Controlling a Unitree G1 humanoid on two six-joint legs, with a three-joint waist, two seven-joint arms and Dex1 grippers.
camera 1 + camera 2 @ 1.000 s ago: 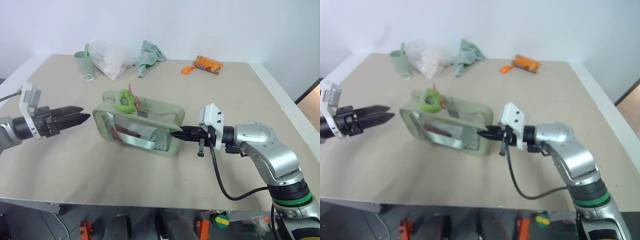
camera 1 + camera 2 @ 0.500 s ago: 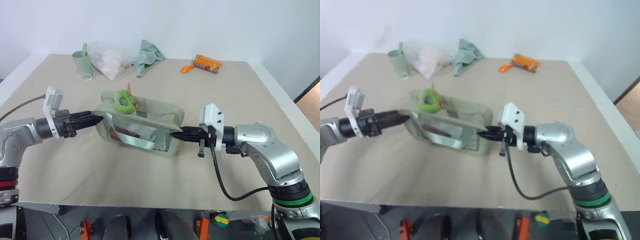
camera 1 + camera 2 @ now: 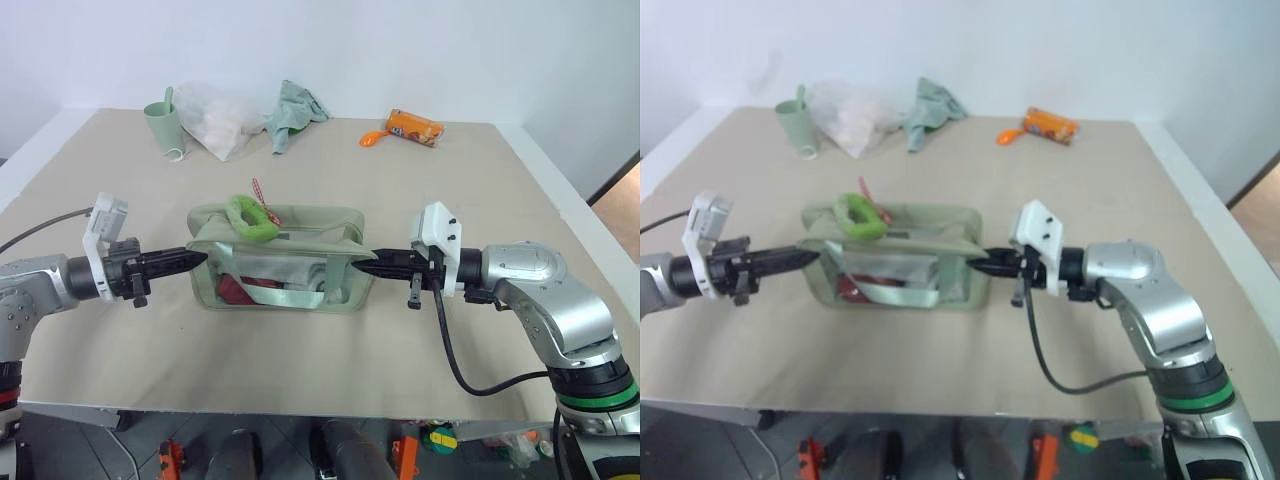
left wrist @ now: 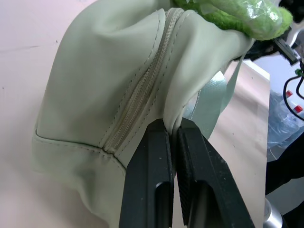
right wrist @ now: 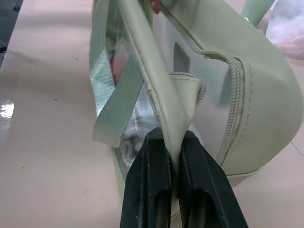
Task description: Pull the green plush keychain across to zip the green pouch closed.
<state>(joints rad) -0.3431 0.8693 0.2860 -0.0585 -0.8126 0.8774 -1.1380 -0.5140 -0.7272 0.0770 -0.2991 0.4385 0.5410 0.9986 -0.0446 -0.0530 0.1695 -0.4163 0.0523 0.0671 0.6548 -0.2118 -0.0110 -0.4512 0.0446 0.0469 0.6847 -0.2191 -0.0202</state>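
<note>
Green pouch [image 3: 280, 262] sat mid-table [image 3: 330, 370], long axis running 9 to 3 o'clock, pinned at both ends.

Left gripper [image 3: 200, 256] came in from 9 o'clock, fingers [image 4: 152, 175] clenched on a fold of the pouch's end fabric, right beside the zipper [image 4: 140, 92] end. Left wrist view confirmed cloth pinched between the two black fingers.

Right gripper [image 3: 362, 268] came in from 3 o'clock, also clamped, gripping the pouch's edge at that end; right wrist view showed the seam [image 5: 164, 107] squeezed between the pads.

Green plush keychain [image 3: 250, 216] lay on top of the pouch toward its 9 o'clock end, slightly to the 12 o'clock side. Neither gripper touched it. A small red tag [image 3: 260, 190] stuck up just behind it.

Clear side window faced 6 o'clock; something red [image 3: 226, 291] showed inside and a green strap [image 3: 290, 298] hung across the outside.

Far edge of the table, 11 to 1 o'clock, well apart from the pouch: pale green cup [image 3: 164, 124], clear plastic bag [image 3: 218, 122], pale green cloth [image 3: 298, 110], orange packet [image 3: 416, 128] with an orange spoon [image 3: 374, 138] just beside it.
</note>
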